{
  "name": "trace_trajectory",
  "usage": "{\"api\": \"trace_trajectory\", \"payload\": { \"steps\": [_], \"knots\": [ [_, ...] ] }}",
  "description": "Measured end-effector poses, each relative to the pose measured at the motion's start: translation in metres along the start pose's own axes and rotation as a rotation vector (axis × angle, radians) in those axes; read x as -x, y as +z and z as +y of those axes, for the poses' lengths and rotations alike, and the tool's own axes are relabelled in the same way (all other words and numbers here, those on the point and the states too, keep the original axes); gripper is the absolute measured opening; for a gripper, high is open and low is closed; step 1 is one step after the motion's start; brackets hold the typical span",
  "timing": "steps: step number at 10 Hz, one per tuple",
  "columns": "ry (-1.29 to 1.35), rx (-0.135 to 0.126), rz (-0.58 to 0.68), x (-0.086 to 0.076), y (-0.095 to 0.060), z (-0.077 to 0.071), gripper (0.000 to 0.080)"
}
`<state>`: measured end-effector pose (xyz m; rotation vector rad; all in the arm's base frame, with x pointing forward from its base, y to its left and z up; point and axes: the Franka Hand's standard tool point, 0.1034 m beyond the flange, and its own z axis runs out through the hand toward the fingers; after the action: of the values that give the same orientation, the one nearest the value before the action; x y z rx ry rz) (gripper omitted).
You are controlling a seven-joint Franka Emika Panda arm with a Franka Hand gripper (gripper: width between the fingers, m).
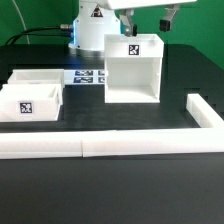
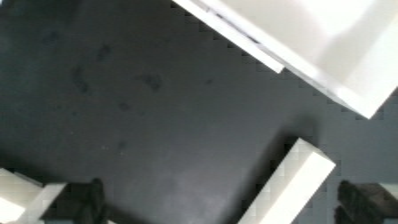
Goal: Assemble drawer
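The drawer case [image 1: 131, 70], a white open-front box with a square tag on top, stands mid-table. Two white open-top trays [image 1: 30, 96] with a tag on the front lie at the exterior view's left. My gripper [image 1: 148, 14] hangs above the case at the top edge of the view, open and empty. In the wrist view my gripper [image 2: 217, 200] shows dark fingertips [image 2: 71, 198] spread wide over the black table. A white panel [image 2: 306, 42] and a white edge [image 2: 302, 185] lie below; I cannot tell which part they are.
The marker board [image 1: 88, 77] lies flat between the trays and the drawer case. A long low white border rail [image 1: 110, 146] runs along the front and turns up at the exterior view's right [image 1: 205, 111]. The arm's base [image 1: 88, 30] stands at the back.
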<state>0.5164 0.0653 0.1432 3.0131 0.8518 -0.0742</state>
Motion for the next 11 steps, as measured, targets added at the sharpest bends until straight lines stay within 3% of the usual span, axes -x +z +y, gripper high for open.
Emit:
{"api": "trace_trajectory", "payload": {
  "steps": [3, 6, 8, 11],
  "knots": [
    [0.002, 0.0, -0.001, 0.001, 0.0, 0.0, 0.065],
    [0.269, 0.013, -0.02, 0.03, -0.004, -0.035, 0.065],
    [0.371, -0.012, -0.028, 0.042, 0.008, -0.051, 0.065],
    [0.368, -0.012, -0.03, 0.042, 0.009, -0.051, 0.065]
  ]
}}
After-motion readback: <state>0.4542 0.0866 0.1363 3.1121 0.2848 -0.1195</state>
